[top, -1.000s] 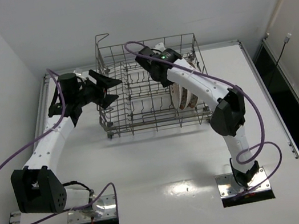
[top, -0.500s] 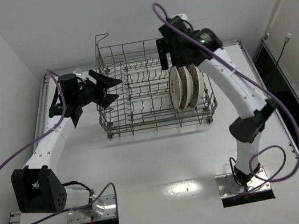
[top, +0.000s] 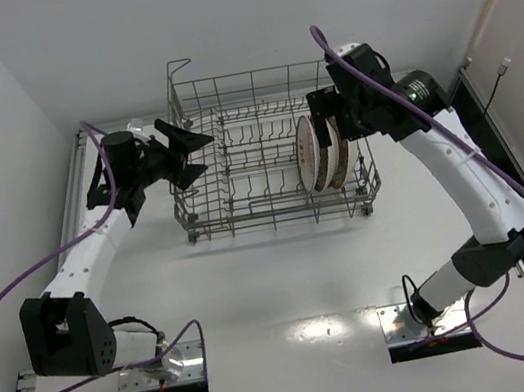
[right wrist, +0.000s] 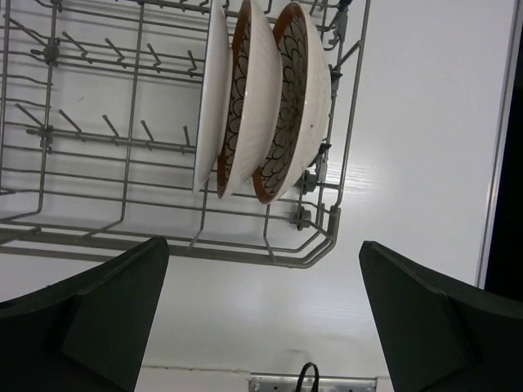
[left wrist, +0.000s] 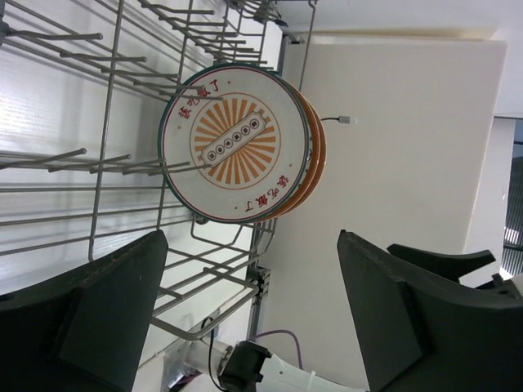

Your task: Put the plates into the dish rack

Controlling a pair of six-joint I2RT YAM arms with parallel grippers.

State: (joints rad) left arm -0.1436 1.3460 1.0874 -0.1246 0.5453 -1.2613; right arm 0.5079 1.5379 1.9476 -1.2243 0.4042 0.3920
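Observation:
The grey wire dish rack [top: 245, 214] stands mid-table. Two brown-rimmed plates [top: 328, 156] with a scale pattern stand upright on edge at its right end, behind a white plate [top: 306, 153]. The right wrist view shows the two patterned plates [right wrist: 294, 98] side by side between tines of the rack [right wrist: 122, 139]. My right gripper [top: 327, 115] hovers open above them, touching nothing. My left gripper [top: 196, 155] is open over the rack's left end. Through the wires it faces the white plate [left wrist: 237, 143], which has an orange sunburst.
The rack's left and middle tine rows [top: 253, 172] hold nothing. Bare white table [top: 286, 273] lies in front of the rack. The right arm's purple cable [top: 321, 38] loops above the rack's right corner. Walls close in at the back and left.
My right gripper has risen out of the rack and swung right with its jaws wide, leaving a plate standing there. My left gripper opened a little; its arm stayed put.

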